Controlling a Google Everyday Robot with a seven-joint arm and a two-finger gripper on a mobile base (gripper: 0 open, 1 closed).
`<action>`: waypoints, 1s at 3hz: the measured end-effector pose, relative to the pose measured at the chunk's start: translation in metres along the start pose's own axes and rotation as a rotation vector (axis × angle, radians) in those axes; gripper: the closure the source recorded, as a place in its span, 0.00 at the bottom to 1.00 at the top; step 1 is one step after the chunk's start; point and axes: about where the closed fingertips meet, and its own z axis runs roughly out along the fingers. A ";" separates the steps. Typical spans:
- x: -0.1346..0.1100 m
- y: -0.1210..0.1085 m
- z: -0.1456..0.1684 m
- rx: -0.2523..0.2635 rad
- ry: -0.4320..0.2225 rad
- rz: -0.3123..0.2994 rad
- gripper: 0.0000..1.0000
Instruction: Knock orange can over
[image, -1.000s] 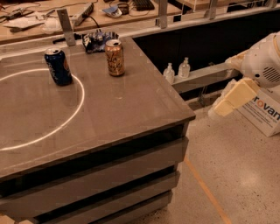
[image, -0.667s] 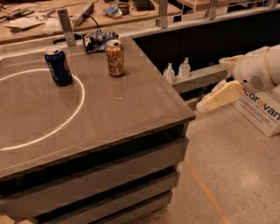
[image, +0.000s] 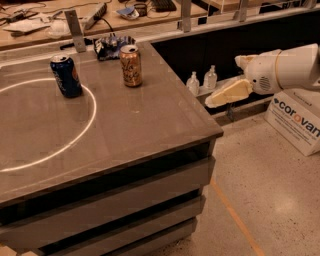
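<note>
The pincer (image: 229, 93) has swung left toward the worktop (image: 150, 125), closing the approach. It hangs beyond the right edge, fully open. The orange can (image: 130, 65) stands upright near the back edge, untouched.

Grey table (image: 150, 117) bears upright orange can (image: 130, 65) and blue can (image: 66, 75); tool (image: 225, 94) hovers beside it.

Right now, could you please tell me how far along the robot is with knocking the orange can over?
Nothing is done yet: the orange can stands upright near the back of the table, apart from the dark blue can. In hand: the gripper hangs in the air beyond the table's right edge, well short of the can. Left: reach across and tip it.
</note>
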 end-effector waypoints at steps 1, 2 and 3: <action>-0.027 0.001 0.034 -0.089 -0.139 -0.018 0.00; -0.059 -0.001 0.073 -0.163 -0.250 -0.042 0.00; -0.075 0.000 0.111 -0.169 -0.270 -0.040 0.00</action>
